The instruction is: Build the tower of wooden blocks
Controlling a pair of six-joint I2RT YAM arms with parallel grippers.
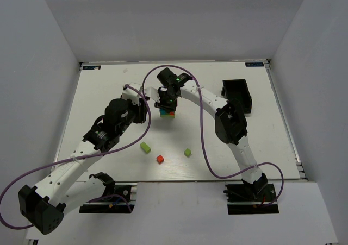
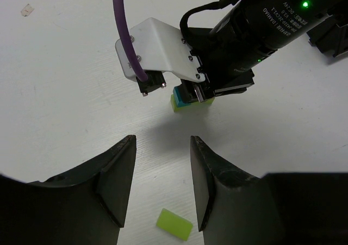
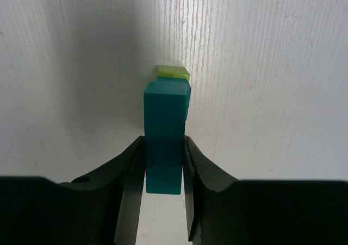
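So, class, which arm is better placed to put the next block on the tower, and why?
The right arm. The right gripper is shut on a teal block, directly over the stack. The left gripper is open and empty, set back from the stack.

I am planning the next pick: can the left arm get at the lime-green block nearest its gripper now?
Probably yes. The left gripper is open and empty, and the lime-green block lies free on the table near it; the right gripper holds a teal bar at the tower.
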